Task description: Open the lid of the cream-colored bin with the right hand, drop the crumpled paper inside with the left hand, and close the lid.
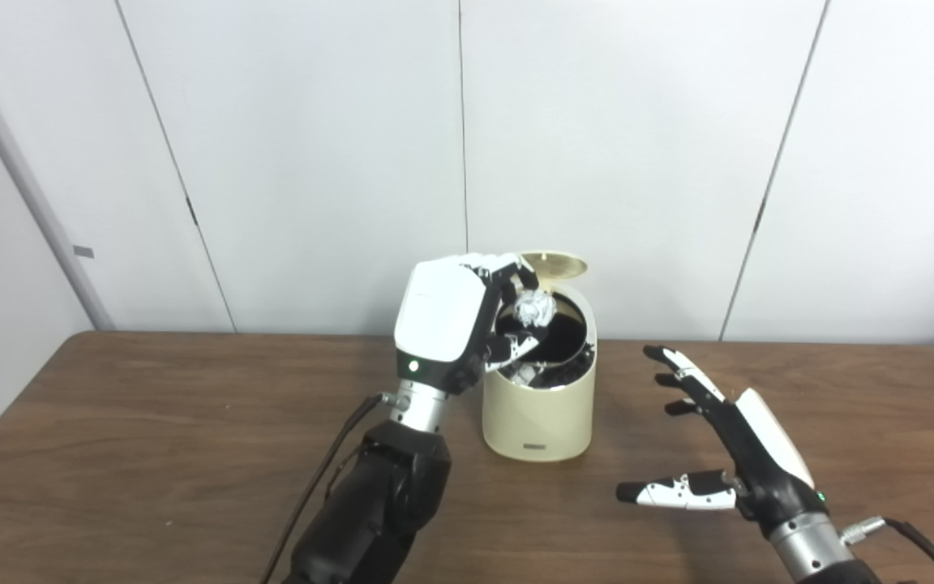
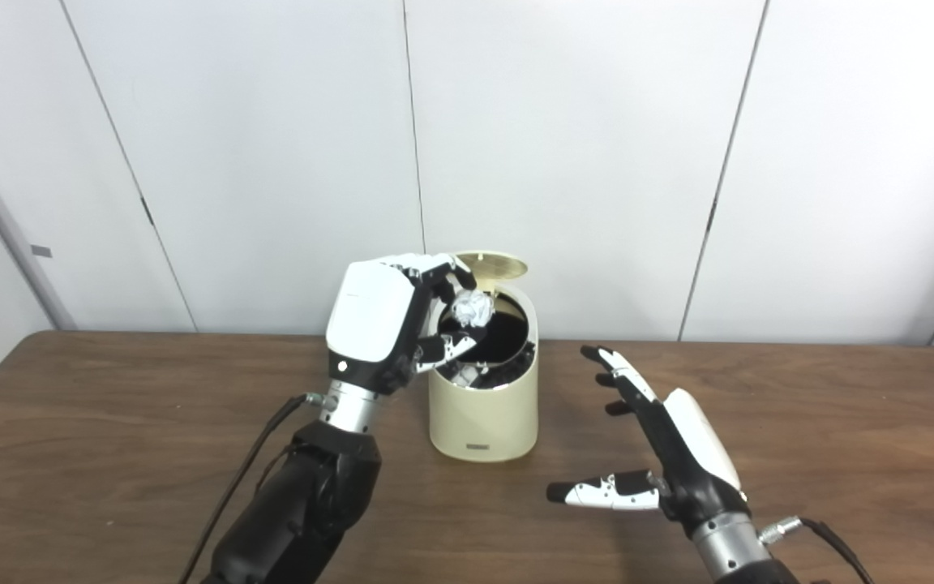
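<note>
Two hands show: our left hand (image 1: 455, 320) grips the paper (image 1: 533, 308) over the open bin (image 1: 540, 405), whose lid (image 1: 554, 264) stands raised behind. Our right hand (image 1: 726, 442) is spread wide, holding nothing, near the bin's right, above the table (image 1: 151, 438).

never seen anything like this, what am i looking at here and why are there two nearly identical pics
This is a humanoid robot seen through two cameras side by side on its own head, so both pictures show the same scene from slightly different spots. Its arms enter from the bottom edge. On the wooden table stands a small cream-colored bin with its lid tipped up and open. The left robot hand is shut on a ball of crumpled paper, holding it over the bin's opening. More crumpled paper seems to lie inside already. The right robot hand is open, fingers spread, to the right of the bin and not touching it.
</note>
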